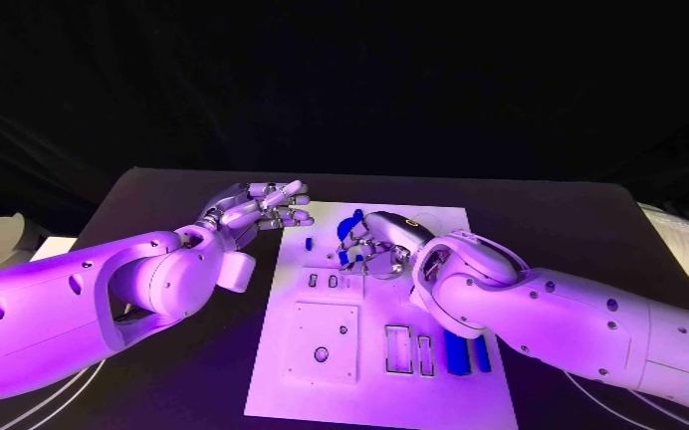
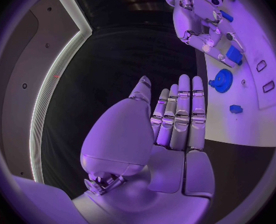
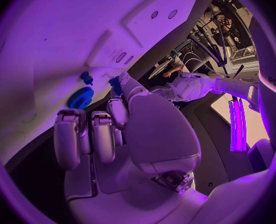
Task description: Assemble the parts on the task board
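Silver right hand is set over the far half of the white task board, fingers curled down at a small blue part, though an actual pinch cannot be confirmed; the part should be kept upright and seated square. Left hand is held flat, fingers apart, nothing gripped, just off the board's edge above the counter. Counted: one round blue gear, two small blue parts nearby, two blue bars beside the near slots.

The bench is viewed steeply from the head; each wrist camera is set close behind its palm; the task board is shared by all
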